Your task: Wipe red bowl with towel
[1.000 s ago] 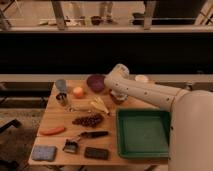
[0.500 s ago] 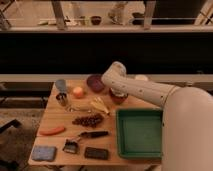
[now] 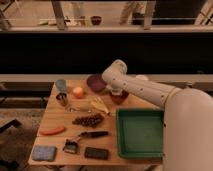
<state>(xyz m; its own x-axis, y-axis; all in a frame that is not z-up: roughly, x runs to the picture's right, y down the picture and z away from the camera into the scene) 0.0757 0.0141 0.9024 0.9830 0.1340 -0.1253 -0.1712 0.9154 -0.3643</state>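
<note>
A red bowl (image 3: 120, 97) stands at the back middle of the wooden table (image 3: 55, 117), partly covered by my arm. My gripper (image 3: 117, 91) points down at the end of the white arm, right over the red bowl's rim. A blue-grey towel (image 3: 44, 152) lies flat at the table's front left corner, far from the gripper.
A dark purple bowl (image 3: 95, 82) stands just left of the red one. An orange (image 3: 78, 92), two cups (image 3: 61, 92), a banana (image 3: 100, 106), grapes (image 3: 89, 120), a carrot (image 3: 52, 130), a brush (image 3: 75, 145) and a black block (image 3: 96, 153) lie around. A green tray (image 3: 140, 132) fills the front right.
My arm has moved only a little, keeping the gripper over the red bowl. The objects on the table have not moved.
</note>
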